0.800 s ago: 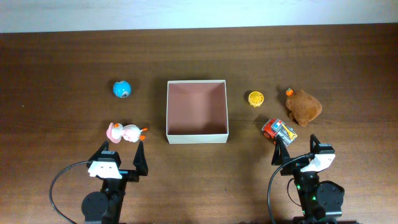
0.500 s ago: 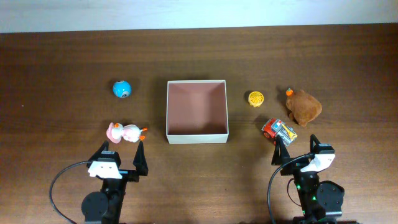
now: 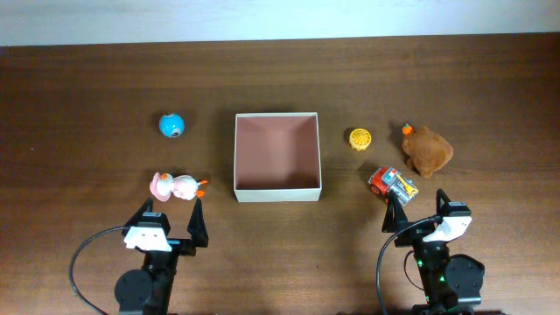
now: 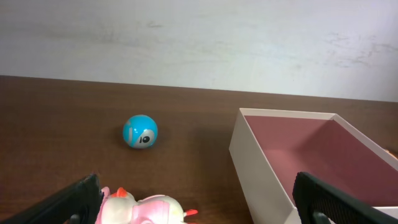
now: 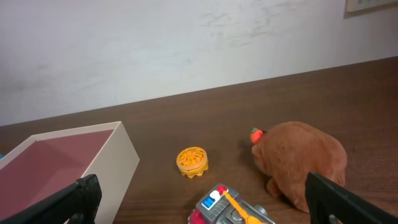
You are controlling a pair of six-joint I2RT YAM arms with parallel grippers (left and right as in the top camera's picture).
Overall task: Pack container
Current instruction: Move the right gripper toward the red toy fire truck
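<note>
Dark wood-grain worktop (image 3: 87,96) ran under everything, with a pale wall (image 4: 199,37) behind it. At its near edge the left arm (image 3: 144,262) and the right arm (image 3: 442,267) sat low, each with its jaws spread wide and gripping nothing. I judged them parked there so that either could reach straight forward.

Just ahead of the left jaws a pink-and-white duck toy (image 3: 178,186) lay on its side, close enough to read as that arm's easiest first pick. Just ahead of the right jaws a red toy truck (image 3: 393,183) lay askew.

Between the two, centred on the worktop, stood the container (image 3: 277,194), upright, open-topped and holding nothing (its pink-brown floor showed bare). That spot probably let both arms drop things into it.

Farther off, a blue ball (image 3: 171,125) sat to its left, well apart. A yellow ridged toy (image 3: 360,138) and a brown plush (image 3: 427,150) sat to its right. All five toys lay outside the walls, so packing looked not yet begun.
</note>
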